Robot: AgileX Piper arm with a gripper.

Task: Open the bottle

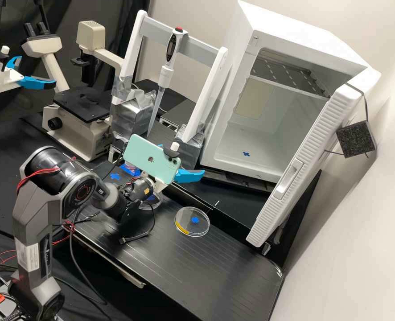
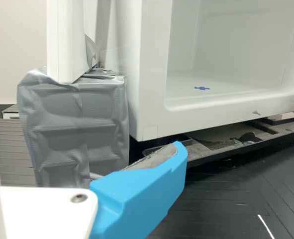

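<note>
In the high view, my gripper (image 1: 183,158) is held above the bench behind the mint phone, its two blue fingers spread apart and one of them mostly hidden. In the wrist view, one blue finger of the gripper (image 2: 147,191) points toward the white cabinet, with nothing against its pad. A small pinkish, clear thing (image 1: 129,168) sits left of the phone on a blue mark, partly covered; I cannot tell whether it is the bottle.
A clear dish (image 1: 192,221) with a yellow edge mark lies on the black bench mat (image 1: 215,272). Another clear dish is partly under my wrist. Behind stand a pipette (image 1: 165,76) on its frame, a microscope (image 1: 79,120) and the open white cabinet (image 1: 226,154).
</note>
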